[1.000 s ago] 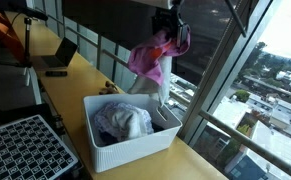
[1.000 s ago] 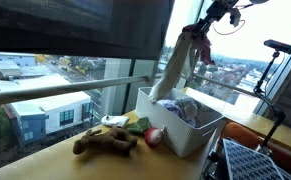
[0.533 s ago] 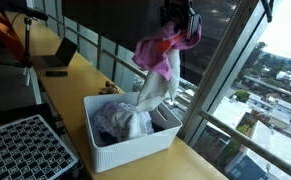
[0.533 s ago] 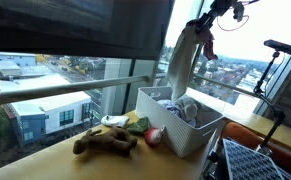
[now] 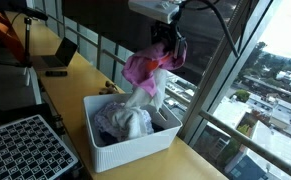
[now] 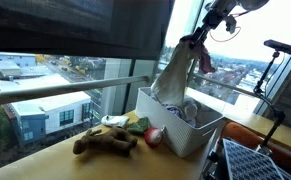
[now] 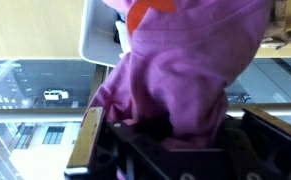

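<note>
A pink-purple cloth (image 5: 145,75) hangs from my gripper (image 5: 165,45) above a white plastic basket (image 5: 135,146). The cloth's lower end reaches down to the basket's far rim in both exterior views. The same cloth (image 6: 175,75) drapes beside the window under the gripper (image 6: 200,42), over the basket (image 6: 191,136). In the wrist view the cloth (image 7: 185,70) fills the frame and is bunched between the jaws of the gripper (image 7: 175,128), which is starting to open. White and pale laundry (image 5: 123,122) lies inside the basket.
The basket stands on a wooden counter along a glass window wall. A brown plush toy (image 6: 105,143), a red ball (image 6: 153,136) and small items lie beside it. A black gridded tray (image 5: 20,150) is at the near end, a laptop (image 5: 57,55) further back.
The gripper has come lower with the cloth since half a second ago. The cloth's hanging end now bunches closer to the basket's rim.
</note>
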{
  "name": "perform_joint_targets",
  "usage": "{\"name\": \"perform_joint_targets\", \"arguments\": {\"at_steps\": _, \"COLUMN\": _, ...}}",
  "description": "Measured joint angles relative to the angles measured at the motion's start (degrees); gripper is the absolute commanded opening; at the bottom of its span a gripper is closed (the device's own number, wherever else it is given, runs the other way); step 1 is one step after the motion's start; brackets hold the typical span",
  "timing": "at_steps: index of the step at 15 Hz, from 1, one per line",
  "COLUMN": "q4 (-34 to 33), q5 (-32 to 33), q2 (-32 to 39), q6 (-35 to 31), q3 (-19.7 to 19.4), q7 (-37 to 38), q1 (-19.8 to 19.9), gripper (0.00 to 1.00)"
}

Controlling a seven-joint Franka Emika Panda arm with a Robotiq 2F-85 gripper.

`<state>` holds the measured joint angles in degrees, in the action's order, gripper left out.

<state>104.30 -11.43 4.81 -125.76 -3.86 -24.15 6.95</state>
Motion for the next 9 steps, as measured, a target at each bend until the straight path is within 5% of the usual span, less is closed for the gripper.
{"name": "perform_joint_targets", "arguments": {"at_steps": 7, "q4": 2.21, "q5": 0.13, "q2": 0.45, "q6": -0.26, "q3": 1.37, "q7": 0.14, "q1": -2.15, "gripper": 0.99}}
{"name": "perform_joint_targets", "arguments": {"at_steps": 9, "q4": 2.21, "q5": 0.13, "q2": 0.22, "q6": -0.26, "q3": 1.5, "q7": 0.14, "q1": -2.67, "gripper": 1.0}}
